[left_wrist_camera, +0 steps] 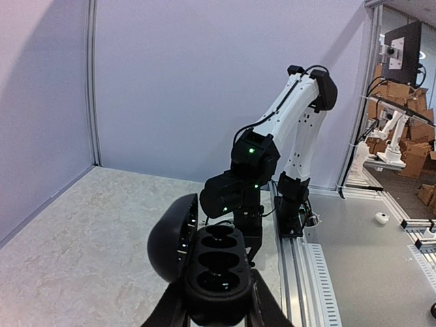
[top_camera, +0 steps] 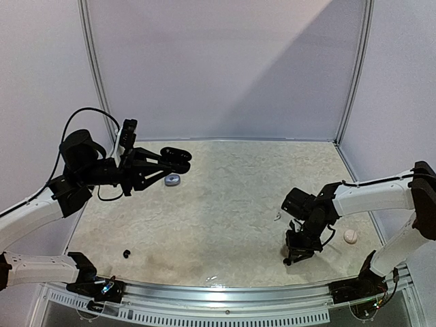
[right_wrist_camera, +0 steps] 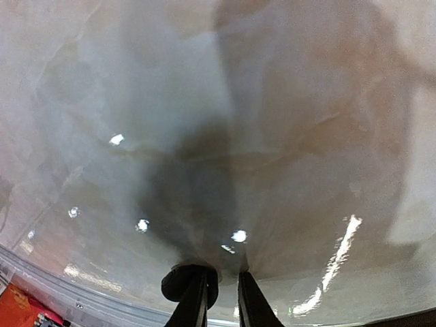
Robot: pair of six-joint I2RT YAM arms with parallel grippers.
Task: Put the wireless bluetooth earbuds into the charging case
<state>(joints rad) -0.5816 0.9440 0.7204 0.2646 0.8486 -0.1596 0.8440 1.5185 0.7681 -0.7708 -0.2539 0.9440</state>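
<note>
Pale marbled tabletop (top_camera: 225,204) inside white walls (top_camera: 218,68). Left claw (left_wrist_camera: 219,303), raised, is clamped on the open black oval charging case (left_wrist_camera: 218,262). Right claw (right_wrist_camera: 222,286) points down at the surface, fingers slightly apart; a small black rounded earbud (right_wrist_camera: 176,283) sits right at one fingertip. Another tiny black earbud (top_camera: 127,254) lies on the table, well apart from the left claw
</note>
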